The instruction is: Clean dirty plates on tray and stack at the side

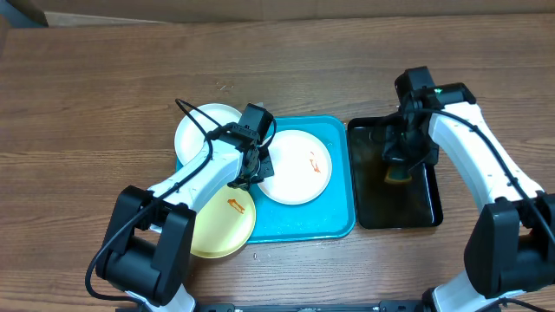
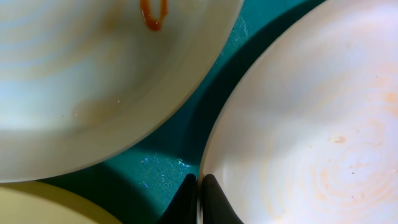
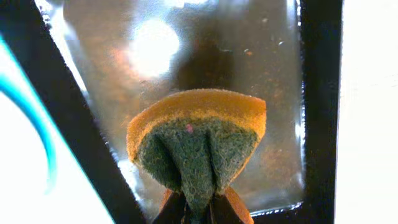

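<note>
While the right jaws are clamped on an orange sponge (image 3: pixel 196 146) with a green scrubby side, hanging over the black tray (image 1: pixel 373 201) at the right of the worktop (image 1: pixel 87 87), we've got the left jaws pinched shut on the rim of a white plate (image 1: pixel 299 178) lying in the turquoise tray (image 1: pixel 334 217). That plate has an orange smear, a second white plate (image 1: pixel 201 130) sits at the tray's far-left corner, and the yellow plate (image 1: pixel 221 230), also smeared, sticks out over its near-left corner.
</note>
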{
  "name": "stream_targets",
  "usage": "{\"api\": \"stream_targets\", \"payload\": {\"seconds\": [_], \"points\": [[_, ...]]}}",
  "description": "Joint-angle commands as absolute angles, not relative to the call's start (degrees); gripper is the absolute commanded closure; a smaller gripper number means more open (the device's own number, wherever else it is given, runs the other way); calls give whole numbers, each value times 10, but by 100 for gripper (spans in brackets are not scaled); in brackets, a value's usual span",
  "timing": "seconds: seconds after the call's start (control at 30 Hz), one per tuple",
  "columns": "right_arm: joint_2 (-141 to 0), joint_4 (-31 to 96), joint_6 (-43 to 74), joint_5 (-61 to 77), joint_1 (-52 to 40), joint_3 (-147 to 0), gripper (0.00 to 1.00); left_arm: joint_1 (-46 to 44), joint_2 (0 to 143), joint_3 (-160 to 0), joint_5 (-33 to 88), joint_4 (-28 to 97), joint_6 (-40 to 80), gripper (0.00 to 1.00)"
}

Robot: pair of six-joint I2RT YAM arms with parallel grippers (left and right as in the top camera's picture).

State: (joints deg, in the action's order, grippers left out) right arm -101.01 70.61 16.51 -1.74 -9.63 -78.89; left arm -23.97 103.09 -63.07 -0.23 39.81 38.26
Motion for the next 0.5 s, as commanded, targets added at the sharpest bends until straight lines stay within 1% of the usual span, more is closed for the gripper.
{"api": "stream_targets", "payload": {"seconds": [0.0,0.1,0.33,0.47], "points": [[-1009,709,163,-14,-122,-835,96,-239,1019,-639,-4,400,390,96],[-1009,693,163,-10,-162,-850,96,-239,1019,-639,-4,400,390,96],[-1012,611,163,1,-255,-848,96,-239,1019,-639,-4,398,390,96],[-1032,573,166,-26,-301,-846,96,-239,1019,-639,-4,401,390,96]]}}
